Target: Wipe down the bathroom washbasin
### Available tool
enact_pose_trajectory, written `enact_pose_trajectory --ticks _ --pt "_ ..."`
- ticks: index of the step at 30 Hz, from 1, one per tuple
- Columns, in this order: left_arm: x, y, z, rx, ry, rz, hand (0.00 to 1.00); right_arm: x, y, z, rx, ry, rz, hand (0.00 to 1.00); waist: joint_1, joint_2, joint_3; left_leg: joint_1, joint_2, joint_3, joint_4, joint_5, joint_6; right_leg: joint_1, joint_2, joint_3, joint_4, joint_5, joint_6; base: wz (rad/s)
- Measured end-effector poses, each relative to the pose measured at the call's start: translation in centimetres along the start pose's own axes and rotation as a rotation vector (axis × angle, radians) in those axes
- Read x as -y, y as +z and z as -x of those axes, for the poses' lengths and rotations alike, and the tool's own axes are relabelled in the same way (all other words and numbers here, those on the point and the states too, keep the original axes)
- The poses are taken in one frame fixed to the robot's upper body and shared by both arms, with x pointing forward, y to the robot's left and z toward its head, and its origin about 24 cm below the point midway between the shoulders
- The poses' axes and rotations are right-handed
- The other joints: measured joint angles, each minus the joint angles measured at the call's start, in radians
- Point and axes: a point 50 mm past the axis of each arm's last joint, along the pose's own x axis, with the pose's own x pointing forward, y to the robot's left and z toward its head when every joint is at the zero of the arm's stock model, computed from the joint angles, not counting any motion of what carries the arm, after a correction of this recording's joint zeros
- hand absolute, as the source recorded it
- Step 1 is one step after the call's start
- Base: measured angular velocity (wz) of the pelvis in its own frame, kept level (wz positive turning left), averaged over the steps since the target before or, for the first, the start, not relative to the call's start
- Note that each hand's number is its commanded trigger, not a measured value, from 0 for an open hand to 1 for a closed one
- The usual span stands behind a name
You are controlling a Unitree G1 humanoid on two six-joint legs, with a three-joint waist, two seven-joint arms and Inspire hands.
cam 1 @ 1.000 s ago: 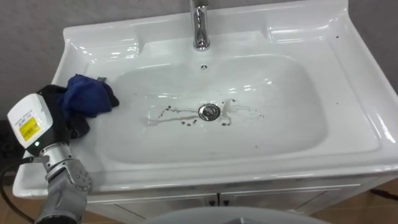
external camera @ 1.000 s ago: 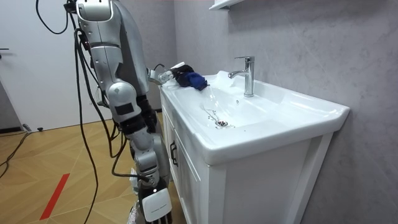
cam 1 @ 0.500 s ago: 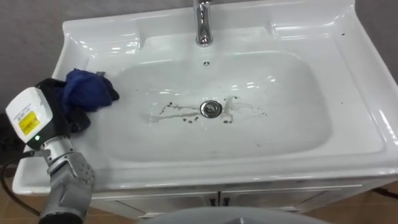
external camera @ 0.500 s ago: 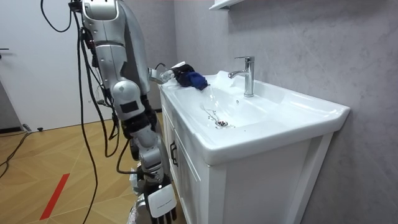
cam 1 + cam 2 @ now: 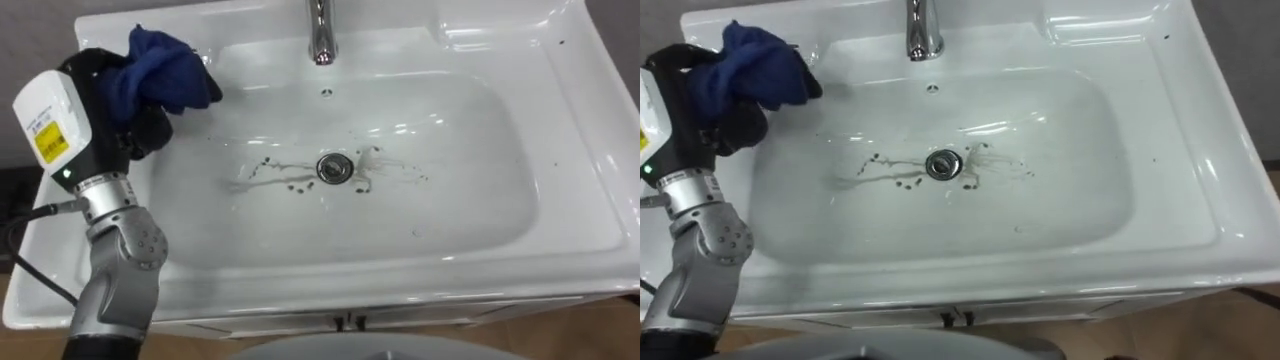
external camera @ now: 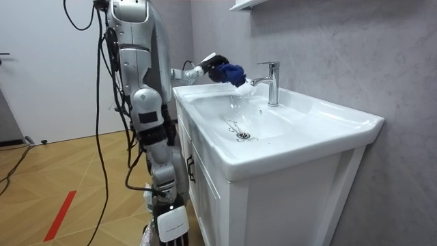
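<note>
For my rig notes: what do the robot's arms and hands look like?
The left hand is black, with a white block on its back bearing a yellow label, a silver wrist collar and a grey jointed forearm. The right hand carries the same white block.

The white ceramic basin [image 5: 560, 130] is gleaming glossy and smooth, with dark gritty specks [image 5: 295, 185] lying beside the shiny metal drain ring [image 5: 336, 167]. The polished chrome tap [image 5: 320, 35] is mirroring the light. The blue cloth [image 5: 165, 70] is looking soft and matt, bunched in the matt black fingers [image 5: 152, 128] of the left hand [image 5: 100, 100]. The grey wall [image 6: 328, 48] is showing rough plaster, and the wooden floor [image 6: 61, 178] is shining faintly.
</note>
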Motion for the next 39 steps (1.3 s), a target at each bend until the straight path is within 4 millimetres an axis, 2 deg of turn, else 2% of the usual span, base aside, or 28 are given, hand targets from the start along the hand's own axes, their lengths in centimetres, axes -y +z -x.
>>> enact_pose_trajectory --ticks 4,10,14,16,20,26,31,35,39 --pt "-0.8 1.4 -0.6 0.062 0.046 0.05 1.0 0.0 0.2 0.0 0.014 -0.001 0.013 0.0 -0.009 -0.003 0.0014 0.012 0.0 0.004 0.0 0.0 0.0 0.006 0.0 0.001 0.0 0.0 0.0 -0.02" --pt "-1.0 1.7 -0.7 0.071 0.048 0.058 1.0 -0.1 0.0 0.0 0.004 0.024 0.014 0.0 -0.011 -0.01 0.0043 0.012 0.0 0.021 0.0 0.0 0.0 0.0 0.0 0.004 0.001 -0.001 0.0 -0.01" --pt "-0.8 1.7 -0.7 0.072 0.022 0.058 1.0 -0.3 -0.1 0.0 -0.009 0.048 0.024 0.0 -0.008 -0.014 0.0033 0.012 0.0 0.026 0.0 0.0 0.0 -0.002 -0.001 0.007 0.001 -0.001 0.0 -0.02" --pt "-0.7 1.6 -0.6 0.07 0.003 0.054 1.0 -0.4 -0.1 0.0 -0.011 0.069 0.036 0.0 -0.011 -0.024 0.005 0.011 0.0 0.028 0.001 0.0 0.0 -0.003 -0.001 0.005 0.002 -0.001 0.0 0.0" --pt "-0.6 1.2 0.0 0.063 -0.033 0.029 1.0 -0.6 -0.1 0.0 -0.014 0.086 0.066 0.0 -0.024 -0.034 -0.001 0.005 0.0 0.029 0.002 0.0 0.0 -0.001 -0.001 0.0 0.003 -0.001 0.0 0.07" --pt "1.4 -0.5 1.7 0.024 -0.162 -0.055 1.0 -0.8 0.0 0.0 -0.011 0.091 0.092 0.0 -0.025 -0.04 -0.0021 0.005 0.001 0.031 0.003 0.0 0.0 0.004 -0.002 -0.001 0.006 -0.001 0.0 0.0" --pt "4.6 -2.4 4.7 -0.044 -0.387 -0.126 1.0 -0.9 0.2 0.0 -0.008 0.113 0.094 0.0 -0.033 -0.035 0.0001 0.005 0.002 0.032 0.004 0.0 0.0 0.004 -0.001 -0.001 0.007 -0.001 0.0 0.0" --pt "5.5 -2.5 5.7 -0.053 -0.459 -0.131 1.0 -0.9 0.2 0.0 -0.011 0.113 0.102 0.0 -0.046 -0.027 0.0067 0.005 0.002 0.034 0.004 0.0 0.0 0.002 -0.001 0.0 0.004 -0.001 0.0 0.01" --pt "5.7 -2.8 6.0 -0.066 -0.487 -0.14 1.0 -1.0 0.0 0.0 -0.02 0.128 0.1 0.0 -0.06 -0.022 0.0064 0.014 0.002 0.036 0.003 0.0 0.0 0.006 -0.001 0.001 0.004 -0.001 0.0 -0.03"
